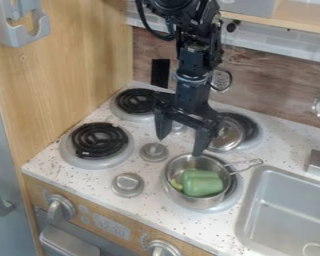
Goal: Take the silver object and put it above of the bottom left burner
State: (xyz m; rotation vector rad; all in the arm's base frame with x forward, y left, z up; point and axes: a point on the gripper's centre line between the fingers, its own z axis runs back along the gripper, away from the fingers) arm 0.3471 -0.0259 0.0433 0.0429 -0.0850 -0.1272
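My gripper (181,139) hangs over the middle of the stove, its fingers spread wide and nothing between them. Below it on the white counter is a small round silver lid-like piece (154,152) with a knob. Nearer the front edge stands a short silver cylinder (128,185). A silver pot (175,187) with a green object (203,183) inside sits on the front right burner. Another silver lid (228,135) lies at the back right burner, partly behind the gripper. The bottom left burner (99,140), a black coil in a silver ring, has nothing on it.
The back left burner (134,101) is just left of the arm. A grey sink (286,210) lies at the right, beside the pot's handle. A wooden wall (69,65) borders the stove on the left, and oven knobs (60,207) line the front.
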